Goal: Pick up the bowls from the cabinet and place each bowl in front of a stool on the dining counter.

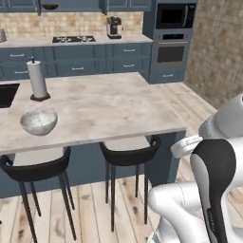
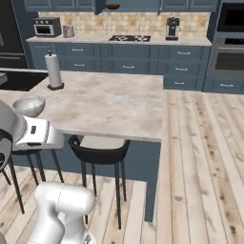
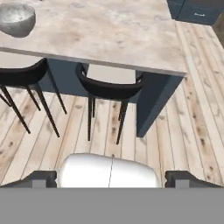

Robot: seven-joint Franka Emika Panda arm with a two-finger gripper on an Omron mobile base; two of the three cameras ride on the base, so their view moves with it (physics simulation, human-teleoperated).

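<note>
The grey-white marbled bowl (image 1: 39, 121) already stands on the dining counter (image 1: 109, 107), near its front edge and in front of the left stool (image 1: 37, 169). The stool to the right (image 1: 129, 154) has only bare counter top before it, so the second place is not yet served.

The gripper (image 3: 112, 177) is held low and back from the counter, over the wooden floor (image 3: 188, 109), looking at the two stools from the seat side. Its two dark fingertips (image 3: 41, 178) stand wide apart with nothing between them, so the claw is empty.

The wooden bowl (image 1: 50, 6) seems to be the small dark shape on the open shelf of the cabinet (image 1: 71, 4), high on the far wall above the gas hob (image 1: 73, 39); it is too small to be sure. From the gripper it lies far ahead, across the whole dining counter, much higher, and a little to the robot's left. A round bowl has no long axis that matters. The coming move probably turns on this distance: the base must likely drive around the counter before the arm can reach up to the shelf
</note>
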